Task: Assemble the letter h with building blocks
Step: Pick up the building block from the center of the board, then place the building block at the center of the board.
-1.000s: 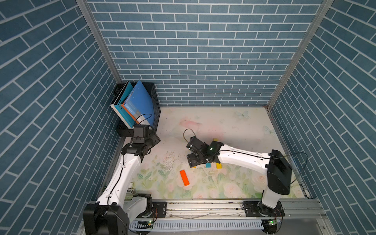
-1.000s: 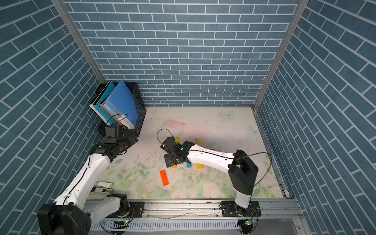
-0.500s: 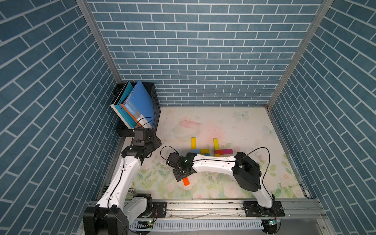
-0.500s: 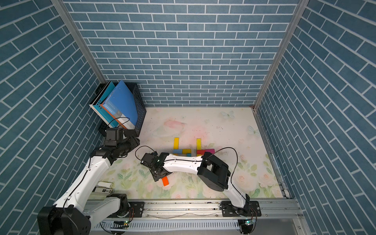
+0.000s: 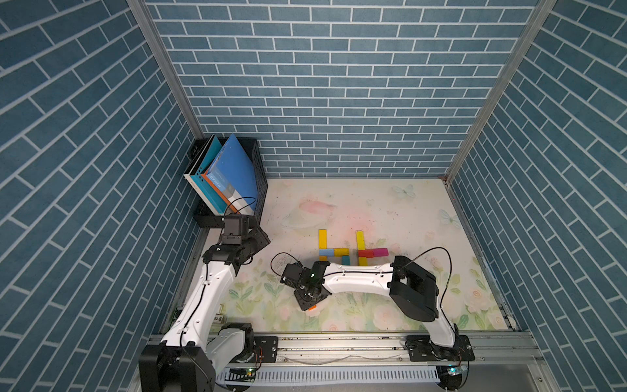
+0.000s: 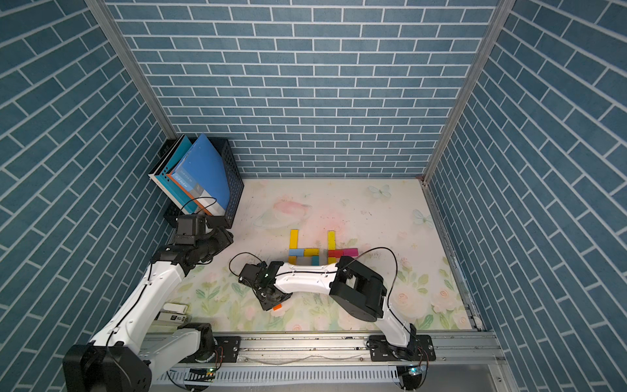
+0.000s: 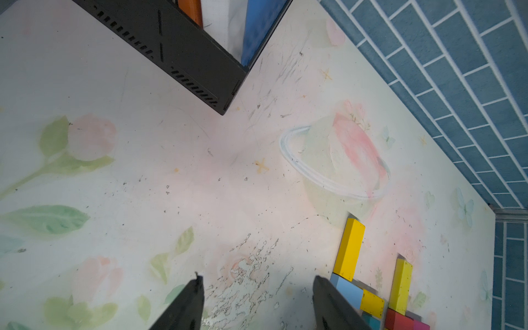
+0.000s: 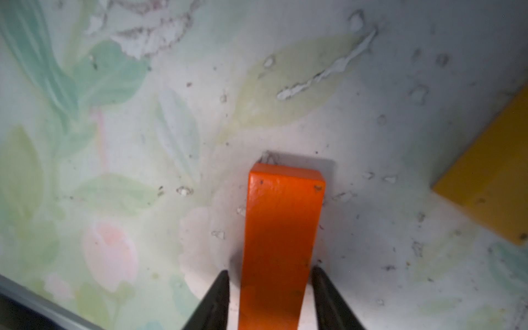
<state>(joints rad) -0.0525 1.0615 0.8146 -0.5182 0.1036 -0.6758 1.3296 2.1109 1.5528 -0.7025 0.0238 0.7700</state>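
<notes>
Near the laid-out blocks [image 5: 341, 252] but apart from them, the orange block [image 8: 281, 228] lies flat on the table [image 5: 407, 210]. My right gripper [image 8: 270, 271] straddles it. One finger touches it and the other shows a sliver of gap, so I cannot tell if I grip it. Off to the side of those blocks, my left gripper [image 7: 257, 277] hangs spread and empty.

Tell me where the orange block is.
In both top views the orange block pokes out from under the right pincer, nearer the robot than the built blocks; the right wrist view shows it between the pincer's fingers.
</notes>
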